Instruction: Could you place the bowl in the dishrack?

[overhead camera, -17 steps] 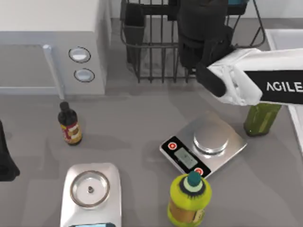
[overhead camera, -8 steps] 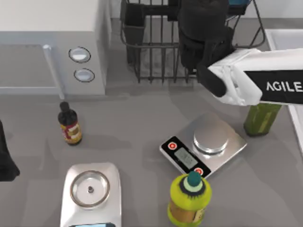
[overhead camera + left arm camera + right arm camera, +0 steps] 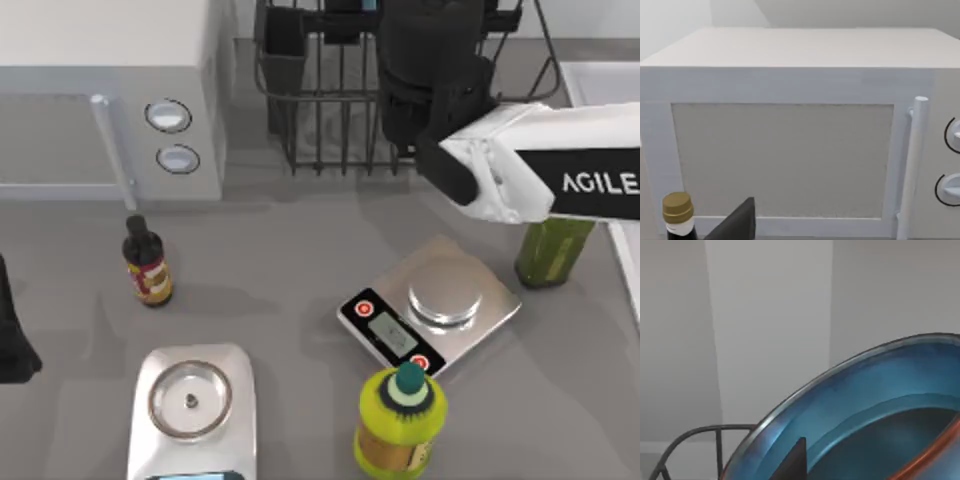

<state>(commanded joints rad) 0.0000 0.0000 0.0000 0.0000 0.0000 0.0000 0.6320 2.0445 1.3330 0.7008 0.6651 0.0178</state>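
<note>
Right tool [image 3: 432, 60] hovering over the rack [image 3: 320, 120], gripping the blue bowl [image 3: 865, 410]; lowering gently between bars below before releasing. Left tool parked, grip state impossible to tell.

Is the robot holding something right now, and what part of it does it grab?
It looks like the right gripper has the blue bowl by its rim, over the dishrack. The actual grip is not clear. The left arm is parked, holding nothing visible.
</note>
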